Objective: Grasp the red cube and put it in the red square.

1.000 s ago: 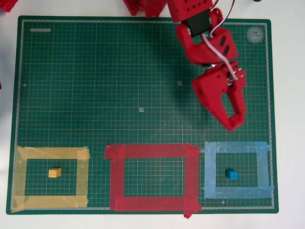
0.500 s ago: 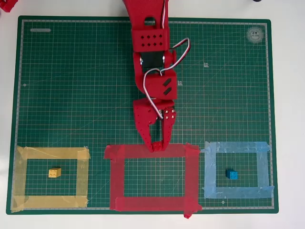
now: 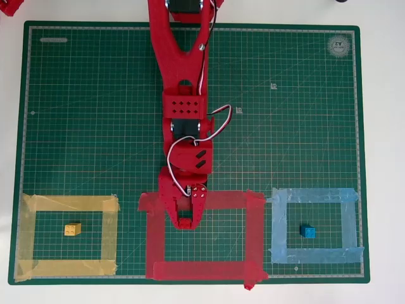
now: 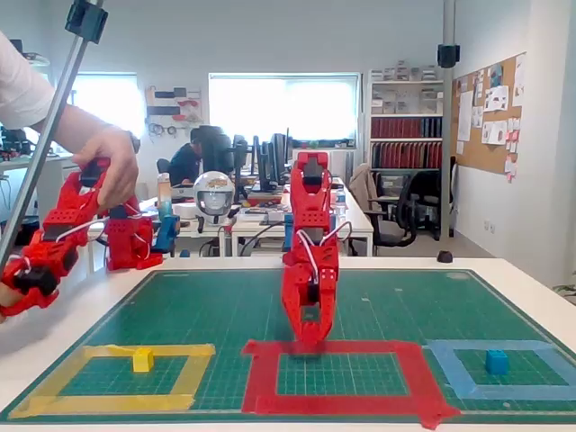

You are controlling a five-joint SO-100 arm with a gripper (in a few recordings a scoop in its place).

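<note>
One camera looks straight down on my green mat (image 3: 95,126), taking in all of it. The other stands low at the mat's (image 4: 180,306) taped edge, facing my base and the office behind. Both share the red square (image 3: 202,235) (image 4: 337,376).

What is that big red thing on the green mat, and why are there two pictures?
It is a robot arm with a two-finger gripper, like a pincer. One picture looks straight down from above, the other from the front of the table. On the green mat are three tape frames: a yellow tape outline, a red square and a light blue tape outline. A yellow cube sits in the yellow one, a blue cube in the blue one. The gripper reaches into the red square. It holds a small red cube.
</note>
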